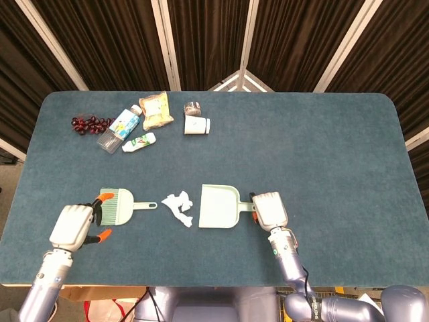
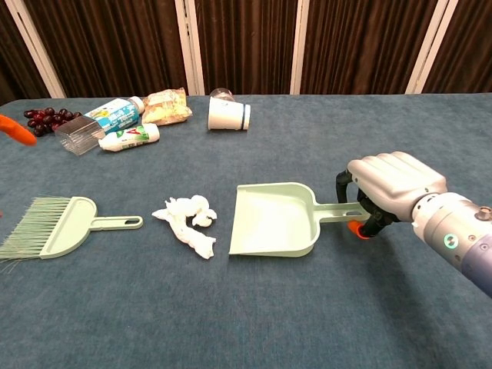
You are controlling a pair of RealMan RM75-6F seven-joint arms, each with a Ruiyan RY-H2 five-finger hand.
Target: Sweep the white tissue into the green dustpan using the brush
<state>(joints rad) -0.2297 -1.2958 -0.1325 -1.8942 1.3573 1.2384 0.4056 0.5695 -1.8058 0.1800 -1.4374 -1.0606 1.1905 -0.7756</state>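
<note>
Two robot hands are in play: my right robot hand [image 2: 392,187] grips the green dustpan [image 2: 273,219] by its handle, mouth facing the white tissue [image 2: 187,224] just beside it on the surface [image 1: 322,147]. My left robot hand [image 1: 75,225], fingers spread, hovers by the brush [image 1: 119,205]; I should take its handle, not the bristles. Dustpan holds nothing; the paper cup [image 2: 228,114] lies tipped.

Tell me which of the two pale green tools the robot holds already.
The dustpan: the right hand grips its handle. The brush lies free beside the left hand.
</note>
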